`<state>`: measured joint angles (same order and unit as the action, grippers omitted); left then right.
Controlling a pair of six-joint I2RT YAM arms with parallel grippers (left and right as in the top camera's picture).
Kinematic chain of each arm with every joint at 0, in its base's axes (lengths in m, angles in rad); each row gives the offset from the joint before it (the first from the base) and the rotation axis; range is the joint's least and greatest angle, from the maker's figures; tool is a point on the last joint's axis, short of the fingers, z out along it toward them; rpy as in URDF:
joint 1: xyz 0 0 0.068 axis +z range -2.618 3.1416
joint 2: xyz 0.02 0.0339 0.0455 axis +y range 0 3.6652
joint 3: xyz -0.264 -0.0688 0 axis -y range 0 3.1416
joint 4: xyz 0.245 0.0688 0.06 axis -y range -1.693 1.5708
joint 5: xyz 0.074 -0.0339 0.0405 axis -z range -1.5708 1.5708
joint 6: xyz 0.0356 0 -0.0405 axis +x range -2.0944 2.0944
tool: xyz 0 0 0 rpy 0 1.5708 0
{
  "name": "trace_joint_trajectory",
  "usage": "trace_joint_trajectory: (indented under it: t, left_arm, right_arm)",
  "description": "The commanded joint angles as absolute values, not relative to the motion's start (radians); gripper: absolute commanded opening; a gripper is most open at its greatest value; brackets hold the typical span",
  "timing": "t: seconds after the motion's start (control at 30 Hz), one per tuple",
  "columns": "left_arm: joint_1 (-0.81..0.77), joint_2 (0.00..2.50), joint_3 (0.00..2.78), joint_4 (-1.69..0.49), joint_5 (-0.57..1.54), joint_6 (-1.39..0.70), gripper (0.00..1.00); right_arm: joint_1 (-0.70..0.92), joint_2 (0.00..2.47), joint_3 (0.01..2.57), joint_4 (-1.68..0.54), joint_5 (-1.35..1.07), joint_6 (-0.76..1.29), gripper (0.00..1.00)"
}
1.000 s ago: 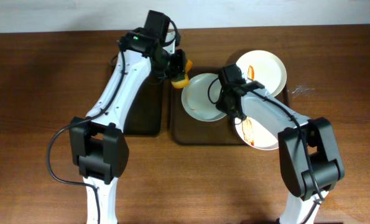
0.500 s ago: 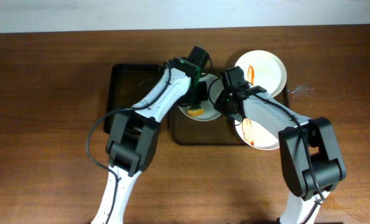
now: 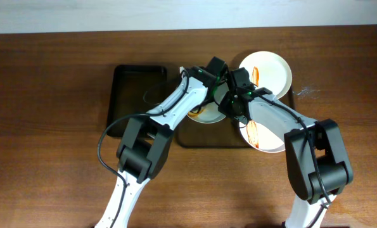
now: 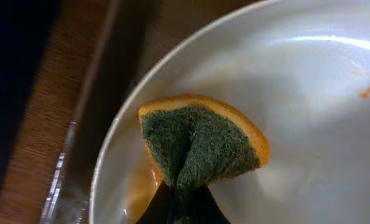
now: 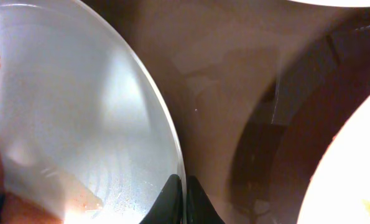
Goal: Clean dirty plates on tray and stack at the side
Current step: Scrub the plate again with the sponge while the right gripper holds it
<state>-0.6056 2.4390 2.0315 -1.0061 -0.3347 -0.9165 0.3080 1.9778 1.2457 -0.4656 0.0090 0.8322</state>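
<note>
1. At 9 o'clock on tray: plate, its rim pinched by right gripper.
2. Left gripper is clamped on sponge, which presses on the plate.
3. Best to scrub toward red speck at 2 o'clock, with firm pressure and the rim steady.

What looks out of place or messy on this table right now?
Nothing spilled or broken. Orange sauce smears the rear plate and the front plate, which juts past the tray edge; a pale scuff marks the table right of the tray.
</note>
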Motion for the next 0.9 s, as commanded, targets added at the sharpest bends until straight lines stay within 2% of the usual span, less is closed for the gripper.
trace_joint_trajectory:
  t: [0.0,0.17,0.27,0.43,0.53,0.63,0.8,0.87]
  left_arm:
    - [-0.641,2.521,1.981,-1.083,-0.433,-1.008,0.0]
    - [-0.714,2.521,1.981,-1.049,-0.408,-1.018,0.0]
    - [-0.706,2.521,1.981,-0.937,-0.42,-1.016,0.0]
    - [-0.657,2.521,1.981,-0.657,-0.442,-0.765,0.0]
    - [-0.652,2.521,1.981,-0.664,-0.408,-0.641,0.0]
    - [-0.653,2.516,1.982,-0.751,-0.194,-0.508,0.0]
    - [-0.584,2.499,1.985,-0.968,0.331,-0.502,0.0]
    - [-0.55,2.499,1.985,-0.987,0.4,-0.499,0.0]
  right_arm:
    - [0.305,1.989,1.22,-0.466,0.01,0.816,0.04]
    - [0.305,1.989,1.22,-0.467,0.011,0.816,0.04]
    - [0.305,1.989,1.216,-0.467,0.011,0.801,0.04]
    - [0.305,1.989,1.215,-0.459,0.011,0.801,0.04]
    - [0.305,1.989,1.215,-0.452,0.011,0.801,0.04]
    - [0.305,1.989,1.215,-0.451,0.01,0.8,0.04]
    - [0.305,1.989,1.215,-0.451,0.003,0.79,0.04]
    - [0.305,1.989,1.215,-0.448,-0.013,0.79,0.04]
